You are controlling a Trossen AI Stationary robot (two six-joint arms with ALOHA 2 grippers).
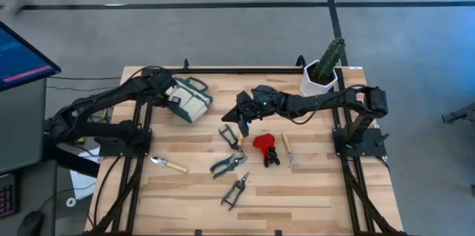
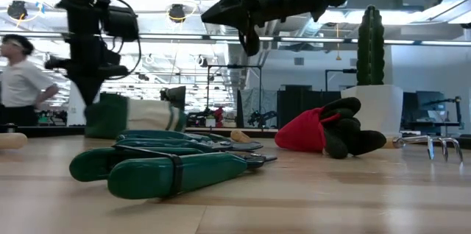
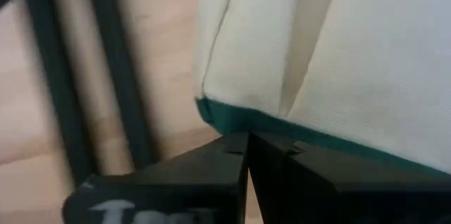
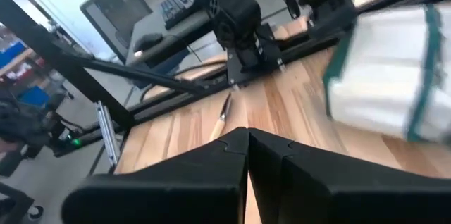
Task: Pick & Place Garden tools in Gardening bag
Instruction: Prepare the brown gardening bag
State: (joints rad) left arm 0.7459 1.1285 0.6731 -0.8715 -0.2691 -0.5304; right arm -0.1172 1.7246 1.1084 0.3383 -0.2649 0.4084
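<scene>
The cream gardening bag (image 1: 191, 102) with green trim lies at the table's far left, seemingly on its side; it also shows in the low view (image 2: 143, 115). My left gripper (image 1: 169, 93) is shut, pointing steeply down at the bag's left edge. My right gripper (image 1: 242, 119) hangs shut and empty above the table's middle, right of the bag. On the wood lie the garden tools: a trowel (image 1: 169, 165), three pruning shears (image 1: 228, 164) (image 1: 235, 191) (image 1: 231, 137), a red-and-black glove (image 1: 264, 145) and a thin wooden-handled tool (image 1: 289, 150). My left gripper (image 3: 246, 143) has its shut fingertips right at the bag's green-trimmed edge (image 3: 232, 115), coming from above and the table's left. Whether they touch the fabric I cannot tell. My right gripper touches nothing.
A white pot with a green cactus (image 1: 323, 73) stands at the far right corner. Both arms' black frames run along the table's left and right sides. Bare wood lies along the near edge. A person (image 2: 18, 72) shows in the room beyond the table.
</scene>
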